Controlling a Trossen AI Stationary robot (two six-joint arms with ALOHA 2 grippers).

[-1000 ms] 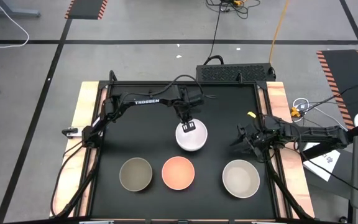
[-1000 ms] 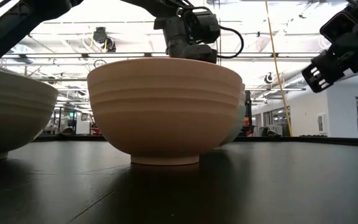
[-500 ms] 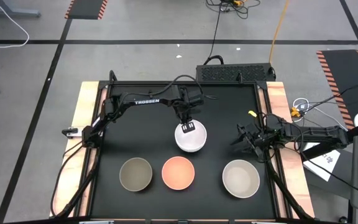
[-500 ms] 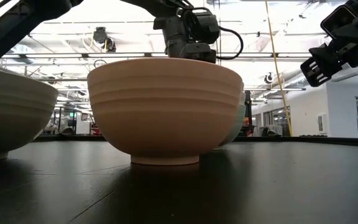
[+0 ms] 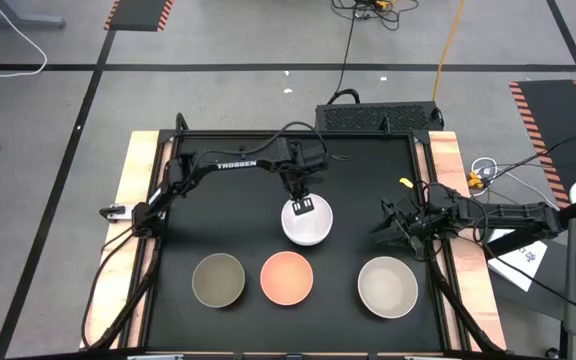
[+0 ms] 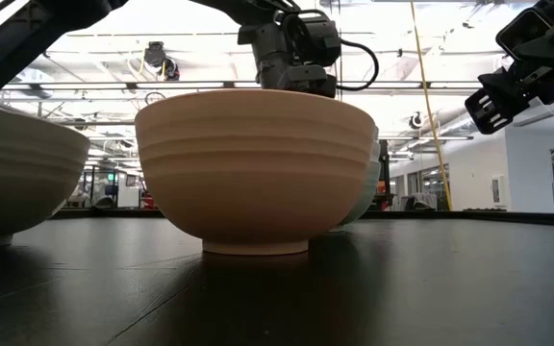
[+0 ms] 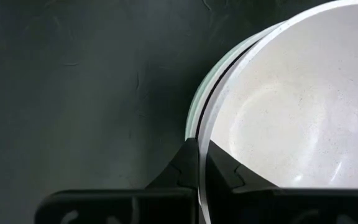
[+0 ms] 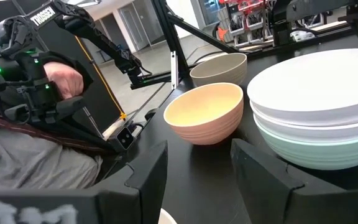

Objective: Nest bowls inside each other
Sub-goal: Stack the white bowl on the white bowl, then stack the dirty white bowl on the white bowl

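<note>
A white bowl [image 5: 308,224] sits on top of a stack with a second white bowl [image 8: 303,127] and a mint green bowl [image 8: 316,152] under it, at the table's middle. My left gripper [image 5: 303,206] is shut on the top bowl's far rim. In a row near the front edge stand the olive-grey bowl [image 5: 218,279], the peach-orange bowl [image 5: 286,278] and the beige bowl [image 5: 387,286], each on its base. My right gripper [image 5: 383,227] hovers open and empty, to the right of the stack. My left gripper pinches the top white bowl's rim [image 7: 200,140] on its far side, one finger [image 7: 225,171] inside the bowl and one [image 7: 182,167] outside. The fingers come from above, pointing down. The bowl sits level, nested in the stack.
The black mat [image 5: 358,170] has bare room behind and to both sides of the stack. Wooden rails [image 5: 133,200] line the table's left and right edges. A person [image 8: 36,143] at a control rig shows beyond the table in the right wrist view.
My right gripper has risen a little, as the low view shows. My left gripper stays shut on the white bowl's rim, and the stack has kept its place.
</note>
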